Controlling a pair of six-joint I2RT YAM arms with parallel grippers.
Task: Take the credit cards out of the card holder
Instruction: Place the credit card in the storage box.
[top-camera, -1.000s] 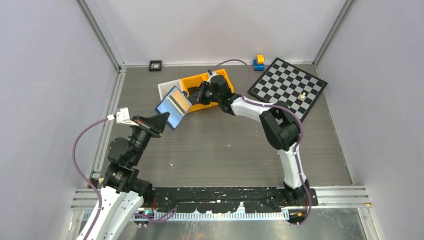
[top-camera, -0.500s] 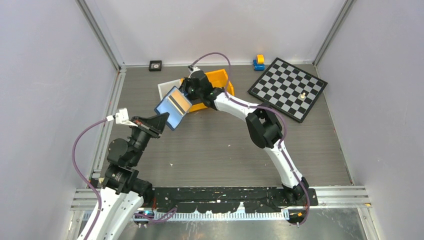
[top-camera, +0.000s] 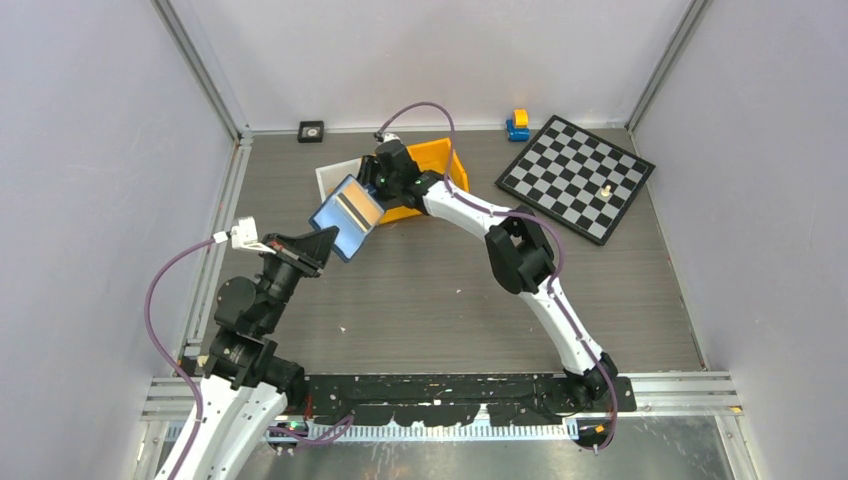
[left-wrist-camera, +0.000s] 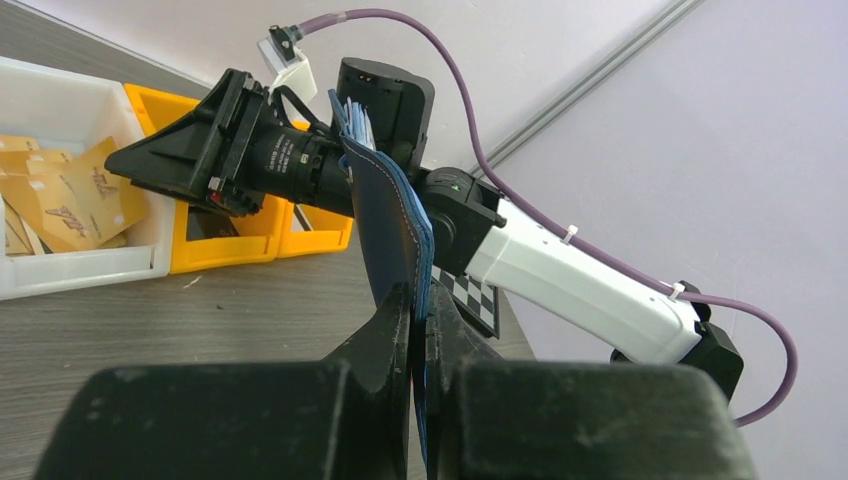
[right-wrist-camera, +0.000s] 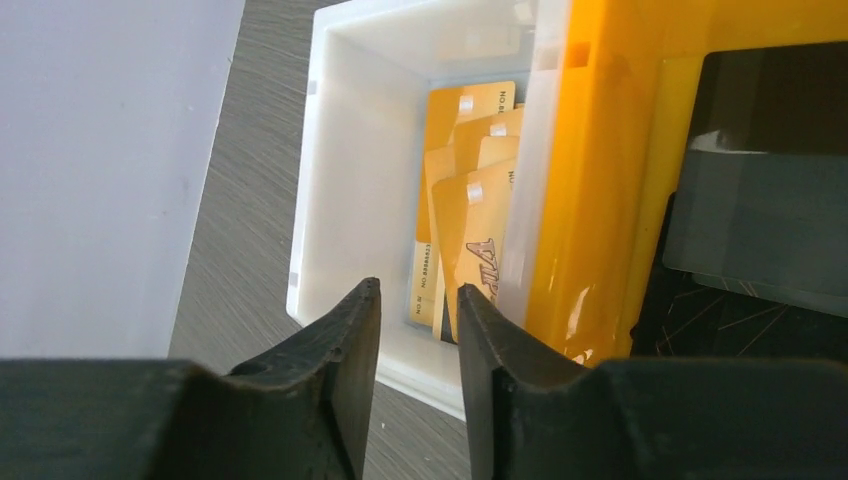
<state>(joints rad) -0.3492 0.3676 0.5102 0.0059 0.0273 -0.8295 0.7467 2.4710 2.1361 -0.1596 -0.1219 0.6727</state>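
Observation:
My left gripper (left-wrist-camera: 420, 300) is shut on the lower edge of the navy card holder (left-wrist-camera: 395, 220), holding it upright and opened above the table. In the top view the card holder (top-camera: 347, 212) shows its light blue inside with a tan and a dark band across it. My right gripper (right-wrist-camera: 418, 290) is open, nothing between its fingers, hovering over the near rim of a white bin (right-wrist-camera: 340, 130). Several gold credit cards (right-wrist-camera: 470, 230) lie in that bin. From above, the right gripper (top-camera: 383, 175) sits just behind the holder.
An orange bin (right-wrist-camera: 590, 200) adjoins the white bin and holds a black item with a dark grey flat piece (right-wrist-camera: 770, 230) on it. A chessboard (top-camera: 577, 175) lies at the back right, a blue and yellow toy (top-camera: 518, 124) to the left of its back corner. A small black square (top-camera: 311, 130) is by the back wall.
The right arm swung left from over the orange bin to the white bin, and its jaws parted. The left arm and the card holder stayed still.

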